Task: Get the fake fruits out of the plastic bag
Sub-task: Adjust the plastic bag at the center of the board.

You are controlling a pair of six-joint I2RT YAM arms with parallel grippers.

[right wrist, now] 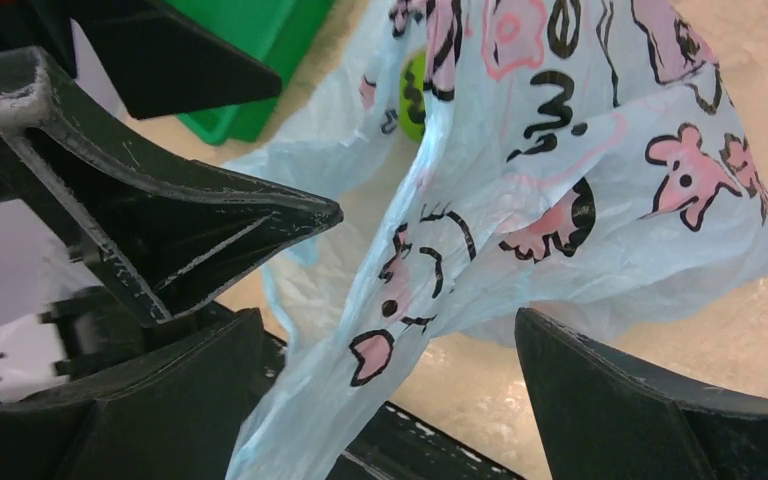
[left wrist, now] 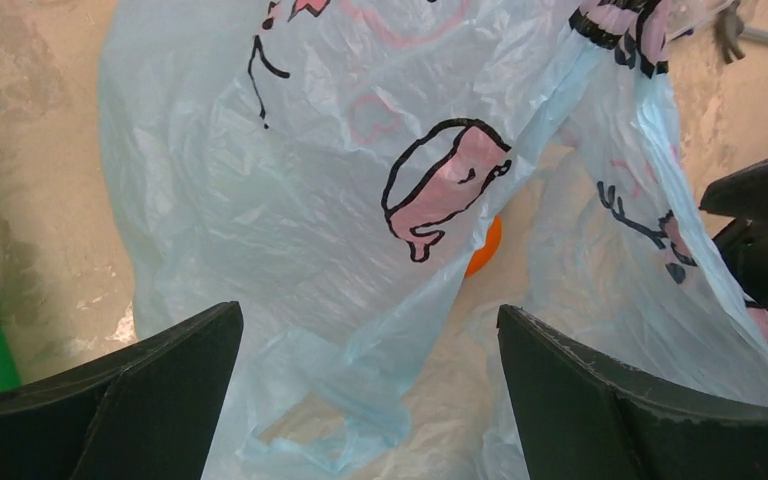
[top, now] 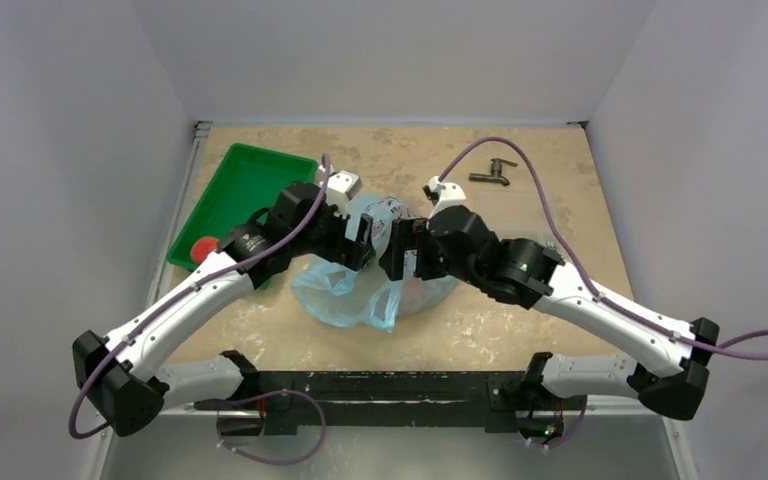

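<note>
The light-blue plastic bag (top: 360,290) with pink-and-black print lies crumpled at the table's middle. My left gripper (top: 363,240) is open just over its left part; in the left wrist view (left wrist: 370,400) bag film (left wrist: 290,200) lies between the spread jaws. An orange fruit (left wrist: 485,248) peeks out under a fold. My right gripper (top: 400,252) is open, facing the left one; a strip of the bag (right wrist: 600,180) hangs between its jaws (right wrist: 390,400). A green fruit (right wrist: 415,95) shows through the film. A red fruit (top: 203,250) sits in the green tray (top: 235,190). The maroon fruit is hidden.
The green tray stands at the left rear and also shows in the right wrist view (right wrist: 250,50). A dark metal tap-like tool (top: 493,173) lies at the far right. The two grippers are very close; the left one's finger (right wrist: 190,220) fills the right wrist view's left side.
</note>
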